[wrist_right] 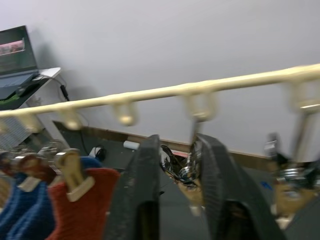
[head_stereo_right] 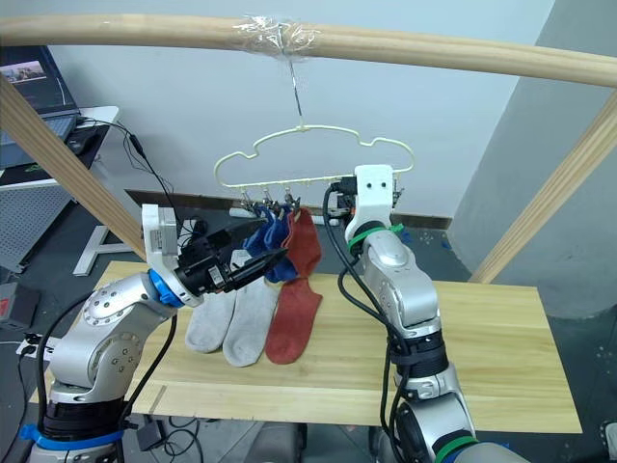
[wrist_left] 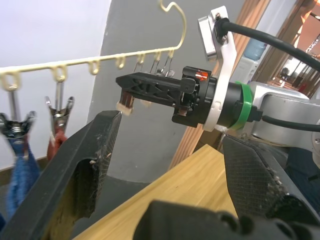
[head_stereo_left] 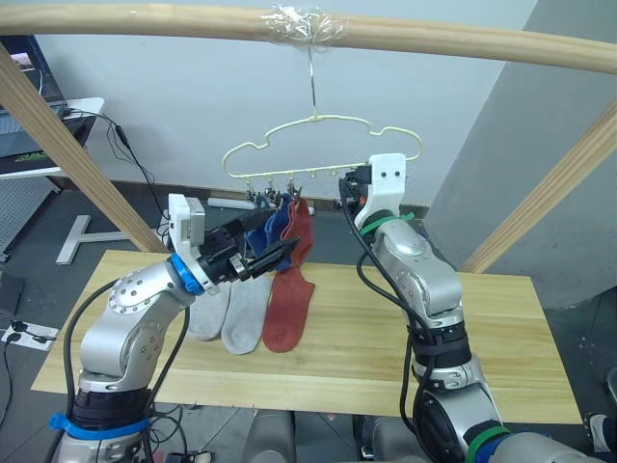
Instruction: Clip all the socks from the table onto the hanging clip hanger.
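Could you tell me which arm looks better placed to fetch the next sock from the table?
Probably the left. Its gripper is open and empty, raised in front of the hung socks. The right gripper is raised at the clip hanger, apparently working a clip.

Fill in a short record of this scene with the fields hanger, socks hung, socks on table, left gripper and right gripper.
hanger: pale yellow clip hanger hooked on a wooden pole
socks hung: two blue socks and a red sock clipped side by side
socks on table: two grey socks and a red one on the table
left gripper: open, empty, in front of the hung socks
right gripper: up at the clip row, fingers around a clip
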